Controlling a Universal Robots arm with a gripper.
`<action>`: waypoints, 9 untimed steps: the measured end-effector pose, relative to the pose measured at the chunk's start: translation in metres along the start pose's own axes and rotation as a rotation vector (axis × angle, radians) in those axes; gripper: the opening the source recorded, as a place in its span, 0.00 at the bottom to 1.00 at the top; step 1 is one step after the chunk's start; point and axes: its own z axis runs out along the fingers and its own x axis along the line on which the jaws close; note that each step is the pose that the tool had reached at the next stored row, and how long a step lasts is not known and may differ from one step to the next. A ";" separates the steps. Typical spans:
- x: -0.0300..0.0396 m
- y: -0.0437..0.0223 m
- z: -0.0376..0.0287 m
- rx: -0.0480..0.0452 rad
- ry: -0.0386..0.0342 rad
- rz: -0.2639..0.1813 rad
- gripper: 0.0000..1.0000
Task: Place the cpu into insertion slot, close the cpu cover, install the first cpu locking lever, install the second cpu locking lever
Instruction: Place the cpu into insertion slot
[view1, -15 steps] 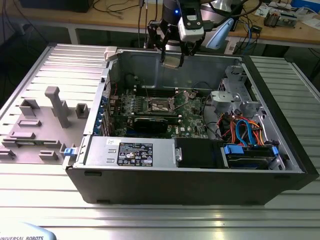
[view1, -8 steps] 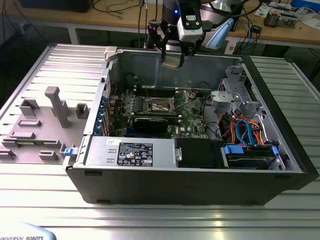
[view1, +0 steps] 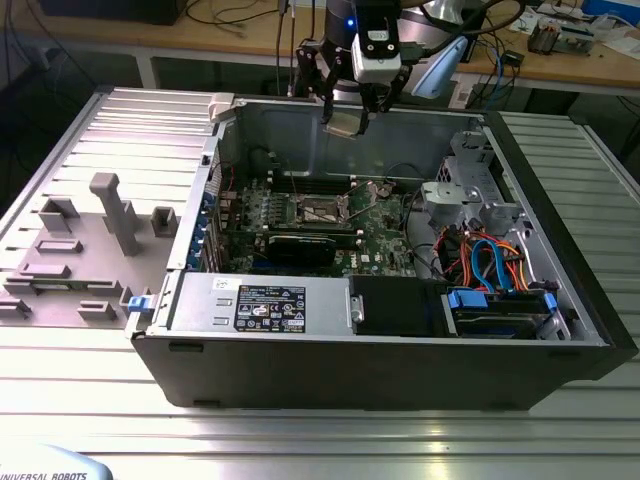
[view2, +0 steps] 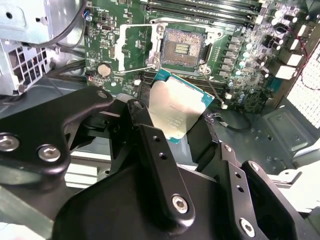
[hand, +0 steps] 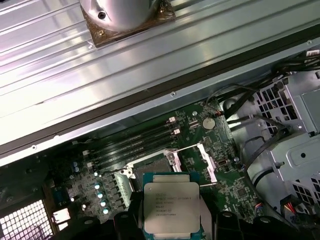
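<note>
At the exterior view's left lies a grey fixture tray (view1: 60, 270). Beside it stands the open computer case (view1: 350, 370), where a black graphics card (view1: 300, 246) sits just beside the uncovered socket (view1: 318, 208), with blue cables (view1: 490, 265) further right. Above the case's rear wall, the gripper (view1: 345, 118) clamps the chip (view2: 177, 107) by its edges, well clear of the socket.

Claw (view2: 176, 124) grips cpu (view2: 177, 106); insertion slot (view2: 182, 47) bare

Ribbed metal table (view1: 300, 440) bears computer case (view1: 350, 375), grey fixture (view1: 100, 290).
</note>
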 end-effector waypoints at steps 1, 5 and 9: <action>-0.0001 0.0001 0.0000 -0.0002 -0.0006 0.007 0.54; -0.0001 0.0001 0.0001 -0.0003 -0.0009 0.009 0.54; -0.0001 0.0001 0.0000 -0.0002 -0.0009 0.009 0.54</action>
